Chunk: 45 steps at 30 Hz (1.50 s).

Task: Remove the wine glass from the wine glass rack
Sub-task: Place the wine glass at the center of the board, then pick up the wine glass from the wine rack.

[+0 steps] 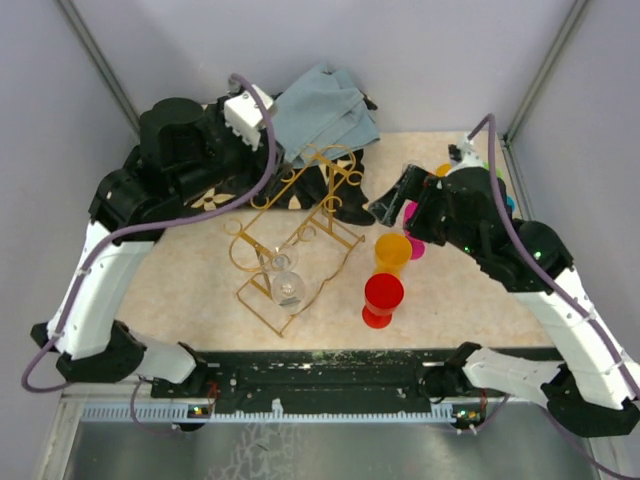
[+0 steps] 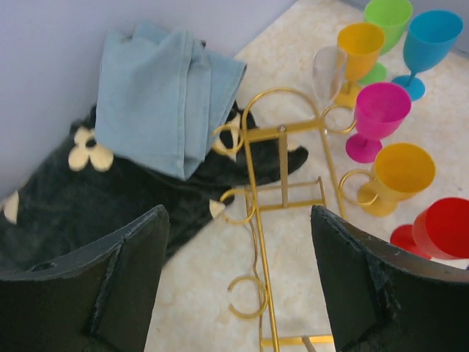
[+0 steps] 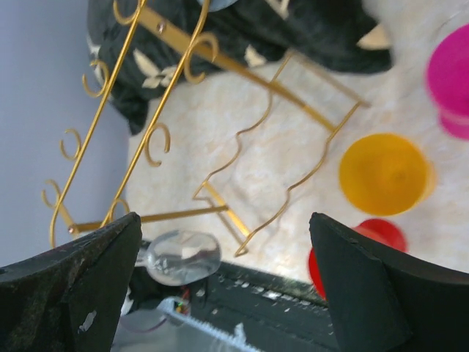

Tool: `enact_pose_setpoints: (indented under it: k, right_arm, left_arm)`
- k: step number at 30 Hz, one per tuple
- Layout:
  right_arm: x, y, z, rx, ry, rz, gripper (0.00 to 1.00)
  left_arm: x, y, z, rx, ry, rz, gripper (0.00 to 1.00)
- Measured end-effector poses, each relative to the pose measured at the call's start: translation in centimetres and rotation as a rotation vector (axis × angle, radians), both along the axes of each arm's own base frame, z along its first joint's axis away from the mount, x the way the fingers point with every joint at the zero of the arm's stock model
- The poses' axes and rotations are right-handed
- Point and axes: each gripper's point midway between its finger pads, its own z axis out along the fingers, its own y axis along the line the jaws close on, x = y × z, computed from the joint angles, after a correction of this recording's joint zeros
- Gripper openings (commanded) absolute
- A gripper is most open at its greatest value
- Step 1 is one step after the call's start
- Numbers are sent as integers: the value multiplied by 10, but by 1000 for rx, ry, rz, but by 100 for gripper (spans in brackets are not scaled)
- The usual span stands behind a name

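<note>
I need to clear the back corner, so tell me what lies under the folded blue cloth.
A black fabric with cream flower shapes lies under the blue cloth, spreading past its edges. Anything else beneath the cloth's middle is covered from view.

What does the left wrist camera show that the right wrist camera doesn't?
Left wrist only: the green goblet and the blue goblet. Right wrist only: the black base rail. Both: the folded blue cloth, the gold wine glass rack, the dark flowered cloth, the magenta goblet, the yellow goblet and the red goblet.
</note>
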Motion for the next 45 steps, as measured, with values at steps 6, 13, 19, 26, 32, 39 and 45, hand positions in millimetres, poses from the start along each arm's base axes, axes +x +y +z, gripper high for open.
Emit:
enact_pose_setpoints:
  k: [6,13,19,26,32,39,45]
  right_arm:
    - [-18,42,-27,231,79,134,97]
    - [-32,77,-17,388,105,253,76]
    - [-55,106,-29,477,194,361,60]
    - [-73,132,-39,502,287,452,41]
    - [-78,152,-37,523,302,506,41]
    - [-80,172,-48,513,335,540,41]
    - [-78,176,-51,509,337,539,41]
  left_arm:
    - [23,76,-40,-83,167,206,81]
    - [43,120,-71,-238,369,328,82]
    - [38,126,-85,-348,476,330,81]
    - [63,143,-89,-456,524,370,80]
    - [80,143,-99,-477,559,361,78]
    - [87,143,-104,-482,576,347,78]
    - [89,140,-102,-487,576,326,78]
